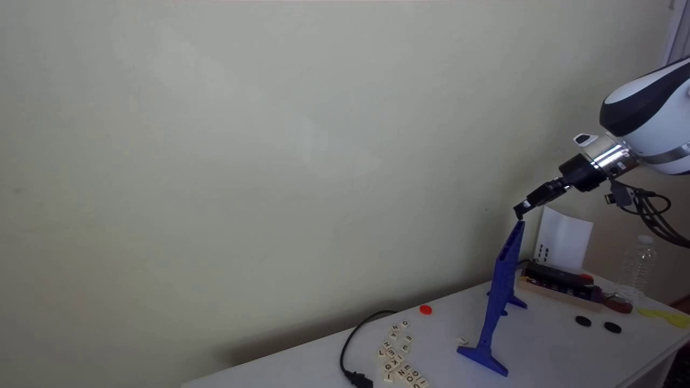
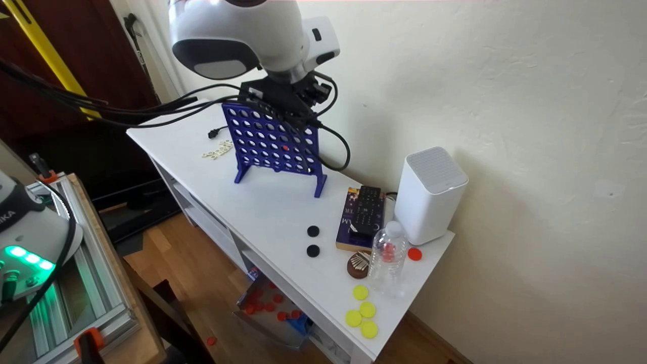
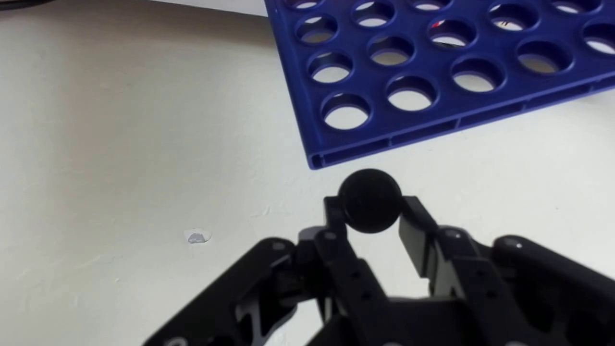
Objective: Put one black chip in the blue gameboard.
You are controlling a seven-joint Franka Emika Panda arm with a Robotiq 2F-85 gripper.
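Observation:
My gripper (image 3: pixel 373 211) is shut on a black chip (image 3: pixel 370 198), held by its edges between the fingertips with its round face toward the wrist camera. The blue gameboard (image 1: pixel 504 280) stands upright on the white table. In the wrist view the chip appears just beyond the slotted top edge of the gameboard (image 3: pixel 427 61), near its end corner. In an exterior view the fingertips (image 1: pixel 519 211) are right above the board's far top end. The arm and cables partly cover the gameboard (image 2: pixel 273 132). Two loose black chips (image 2: pixel 313 231) lie on the table.
A book with a black remote (image 2: pixel 366 210), a clear bottle (image 2: pixel 389 258), a white box (image 2: pixel 429 202) and several yellow chips (image 2: pixel 368 309) are on the table. Letter tiles (image 1: pixel 396 361) and a black plug (image 1: pixel 358 379) lie beyond the board. The wall (image 1: pixel 323 161) runs alongside.

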